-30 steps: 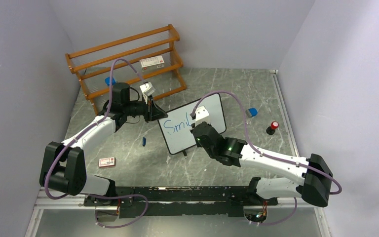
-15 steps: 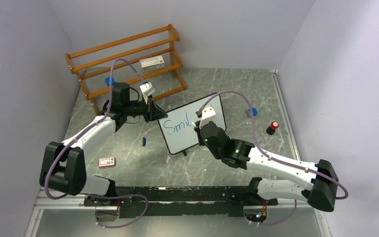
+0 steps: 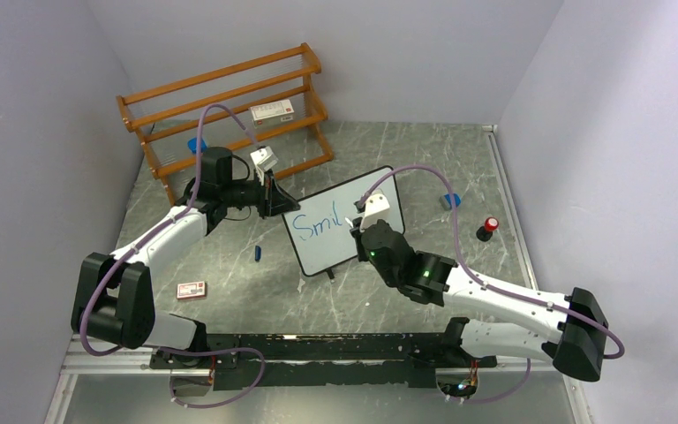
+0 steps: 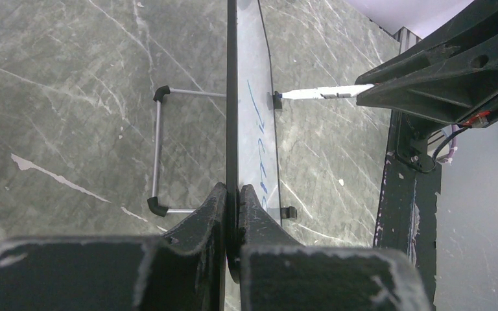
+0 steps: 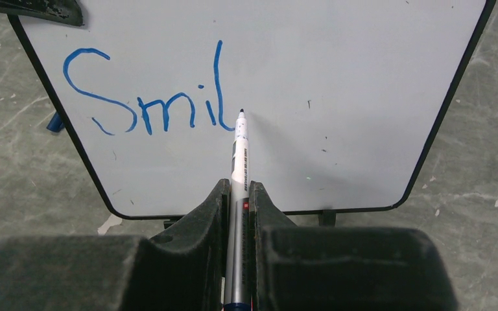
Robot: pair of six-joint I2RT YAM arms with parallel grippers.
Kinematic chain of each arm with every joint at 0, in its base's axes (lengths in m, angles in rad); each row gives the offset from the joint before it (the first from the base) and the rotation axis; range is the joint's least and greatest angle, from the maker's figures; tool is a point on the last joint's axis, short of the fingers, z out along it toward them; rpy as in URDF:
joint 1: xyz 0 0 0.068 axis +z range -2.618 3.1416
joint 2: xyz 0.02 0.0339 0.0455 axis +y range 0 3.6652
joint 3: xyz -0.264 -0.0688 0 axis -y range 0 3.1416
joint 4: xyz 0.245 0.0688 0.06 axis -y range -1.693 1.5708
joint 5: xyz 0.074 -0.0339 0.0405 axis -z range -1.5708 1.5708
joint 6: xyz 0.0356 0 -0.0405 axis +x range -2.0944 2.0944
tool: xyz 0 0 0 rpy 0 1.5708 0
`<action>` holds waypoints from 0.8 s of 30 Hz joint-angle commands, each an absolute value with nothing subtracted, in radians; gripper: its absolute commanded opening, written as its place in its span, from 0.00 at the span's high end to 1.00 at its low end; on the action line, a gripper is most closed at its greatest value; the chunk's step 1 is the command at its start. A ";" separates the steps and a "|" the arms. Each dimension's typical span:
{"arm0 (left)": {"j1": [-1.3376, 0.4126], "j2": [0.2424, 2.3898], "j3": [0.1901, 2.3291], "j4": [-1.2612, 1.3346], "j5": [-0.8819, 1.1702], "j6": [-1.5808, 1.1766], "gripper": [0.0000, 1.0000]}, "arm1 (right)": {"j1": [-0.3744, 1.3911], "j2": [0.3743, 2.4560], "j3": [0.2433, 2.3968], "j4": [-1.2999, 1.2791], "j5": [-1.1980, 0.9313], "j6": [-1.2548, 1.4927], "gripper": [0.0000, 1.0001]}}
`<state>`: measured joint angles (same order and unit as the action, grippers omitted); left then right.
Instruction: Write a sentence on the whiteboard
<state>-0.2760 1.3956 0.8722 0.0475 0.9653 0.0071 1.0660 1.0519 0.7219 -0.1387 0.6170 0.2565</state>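
The whiteboard [image 3: 380, 196] stands tilted on the grey table, its black frame edge [image 4: 232, 97] running straight away from my left gripper [image 4: 232, 189], which is shut on the board's left edge [image 3: 271, 196]. Blue letters "Smil" [image 5: 149, 107] are the part of the sentence on the board, upper left of its face [image 5: 350, 97]. My right gripper [image 5: 237, 184] is shut on a white and silver marker [image 5: 238, 162]. The marker tip is just off the board, just right of the "l". From above, the right gripper [image 3: 359, 231] sits in front of the board's middle.
A wooden rack [image 3: 229, 106] stands at the back left with a white box [image 3: 272, 111] on it. On the table lie a small blue cap [image 3: 257, 253], a small labelled box [image 3: 192, 290], a blue block [image 3: 449, 200] and a red-topped black item [image 3: 487, 228].
My right arm has shifted up a little. The left gripper and the board have stayed put.
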 commanded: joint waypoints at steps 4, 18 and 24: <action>-0.269 1.413 0.888 0.021 0.959 0.051 0.95 | 1.061 1.042 0.703 -0.090 0.635 0.256 1.00; -0.270 1.415 0.889 0.019 0.962 0.051 0.95 | 1.051 1.083 0.707 -0.064 0.616 0.258 1.00; -0.270 1.416 0.891 0.015 0.960 0.053 0.95 | 1.045 1.101 0.712 -0.046 0.607 0.254 1.00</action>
